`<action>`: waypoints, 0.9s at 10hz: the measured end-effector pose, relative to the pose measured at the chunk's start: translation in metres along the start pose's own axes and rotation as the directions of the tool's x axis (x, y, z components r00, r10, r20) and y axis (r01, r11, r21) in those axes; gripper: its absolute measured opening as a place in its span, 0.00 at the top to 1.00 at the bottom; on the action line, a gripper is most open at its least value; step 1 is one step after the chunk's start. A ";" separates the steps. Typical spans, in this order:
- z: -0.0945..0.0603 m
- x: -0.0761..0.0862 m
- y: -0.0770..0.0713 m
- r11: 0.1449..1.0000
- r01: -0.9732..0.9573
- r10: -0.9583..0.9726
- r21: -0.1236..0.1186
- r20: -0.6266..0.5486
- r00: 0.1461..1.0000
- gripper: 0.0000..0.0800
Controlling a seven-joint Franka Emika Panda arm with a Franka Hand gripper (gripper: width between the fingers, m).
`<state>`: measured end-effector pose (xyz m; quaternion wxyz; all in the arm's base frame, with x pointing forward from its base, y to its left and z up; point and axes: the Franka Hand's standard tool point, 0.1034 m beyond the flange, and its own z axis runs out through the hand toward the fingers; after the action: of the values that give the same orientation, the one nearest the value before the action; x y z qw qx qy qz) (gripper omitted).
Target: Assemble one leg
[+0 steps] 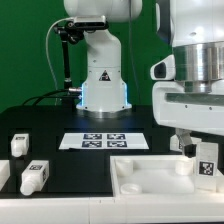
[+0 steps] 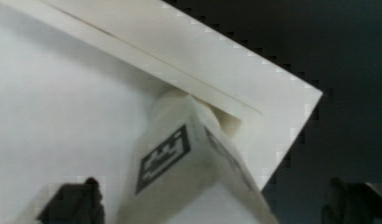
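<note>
Gripper [image 1: 203, 160] fingers are open around the small white tagged plastic leg [image 1: 207, 163], upright at a corner of the large white tray-like panel [image 1: 150, 178].

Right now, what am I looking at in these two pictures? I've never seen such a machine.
It is one robot arm; its white base stands at the back of a black table. One picture comes from a camera off the arm, the other from a camera on its wrist. At the exterior view's right, the arm's pincer is open around a small white tagged leg at a corner of a large white tray-like panel. The wrist view shows that leg close up against the panel's corner. Three more legs lie loose on the table, and a flat marker board lies mid-table.
</note>
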<state>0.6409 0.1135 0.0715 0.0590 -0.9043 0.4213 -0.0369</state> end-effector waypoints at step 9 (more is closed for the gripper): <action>0.001 -0.003 -0.001 0.982 0.185 -0.186 -0.036 -0.024 0.982 0.63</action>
<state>0.6400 0.1170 0.0703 0.0342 -0.9399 0.3365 -0.0475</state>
